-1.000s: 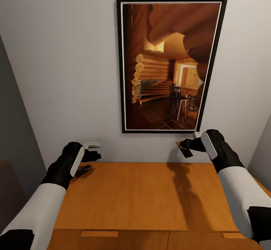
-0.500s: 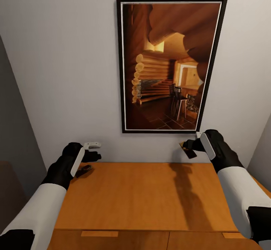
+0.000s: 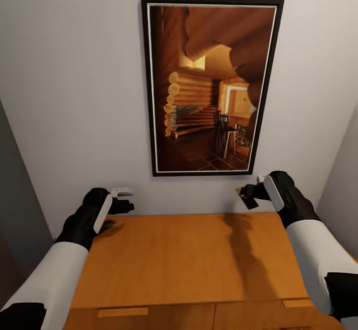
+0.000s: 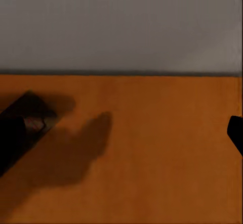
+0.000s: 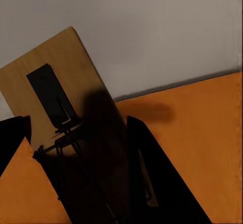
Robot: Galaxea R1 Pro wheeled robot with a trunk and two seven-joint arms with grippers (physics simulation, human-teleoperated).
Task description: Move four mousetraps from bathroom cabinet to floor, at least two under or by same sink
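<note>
My right gripper (image 3: 247, 194) is shut on a mousetrap (image 3: 247, 198), a small tan board with wire parts, held tilted in the air above the back right of the cabinet (image 3: 189, 260) top. In the right wrist view the mousetrap (image 5: 55, 92) stands between the black fingers (image 5: 162, 183), over the orange cabinet (image 5: 202, 123). My left gripper (image 3: 122, 198) hovers open over the back left corner. In the left wrist view, a dark flat mousetrap (image 4: 33, 115) lies in shadow on the cabinet (image 4: 152, 158) beside one finger (image 4: 10, 138); whether they touch I cannot tell.
A large framed picture (image 3: 211, 86) of a log interior hangs on the pale wall behind the cabinet. Grey walls close in on the left (image 3: 15, 210) and right (image 3: 343, 191). Drawer fronts (image 3: 164, 320) with groove handles show at the near edge.
The whole view has shifted, so the camera has moved. The right gripper stayed at about the same height with the mousetrap. Both arms otherwise keep their poses.
</note>
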